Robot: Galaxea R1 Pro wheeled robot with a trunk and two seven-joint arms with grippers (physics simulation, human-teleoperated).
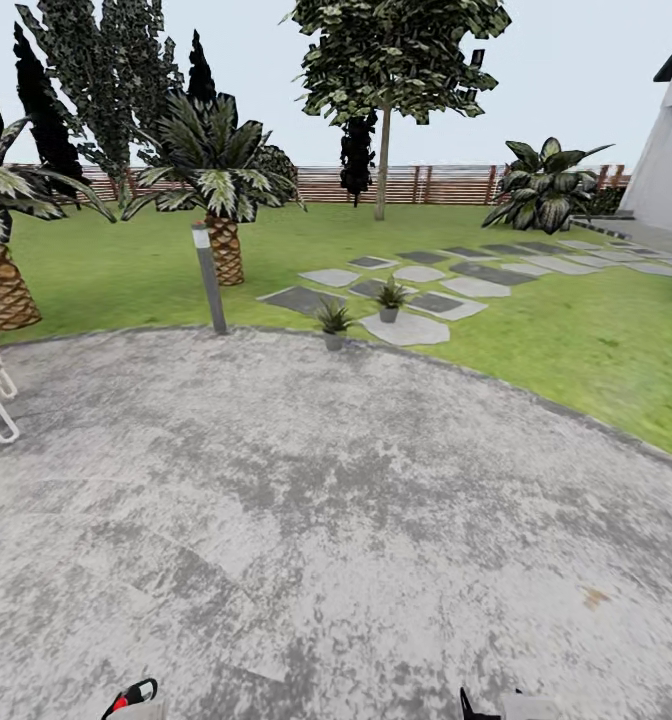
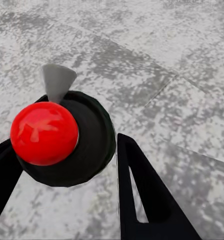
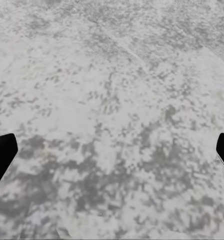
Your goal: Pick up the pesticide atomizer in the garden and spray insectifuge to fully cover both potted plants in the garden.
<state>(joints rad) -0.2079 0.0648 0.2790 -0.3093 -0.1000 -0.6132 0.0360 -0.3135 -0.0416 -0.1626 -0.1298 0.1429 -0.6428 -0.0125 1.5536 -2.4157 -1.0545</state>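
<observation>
Grey paved patio (image 1: 326, 520) lies under both downward-pointing arms. Left gripper (image 2: 67, 165) jaws clasp the pesticide atomizer (image 2: 62, 135); right gripper (image 3: 112, 150) jaws spread wide. Potted plants (image 1: 333, 322) (image 1: 389, 298) stand at twelve o'clock.

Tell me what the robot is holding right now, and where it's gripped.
The left gripper holds the pesticide atomizer, fingers on either side of its dark body below the red top. The right gripper is open, holding nothing.

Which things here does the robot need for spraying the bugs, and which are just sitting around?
Needed:
- pesticide atomizer, held in the left gripper
- near potted plant
- far potted plant

Just there:
- lamp post
- palm
- stepping stones
- fence
</observation>
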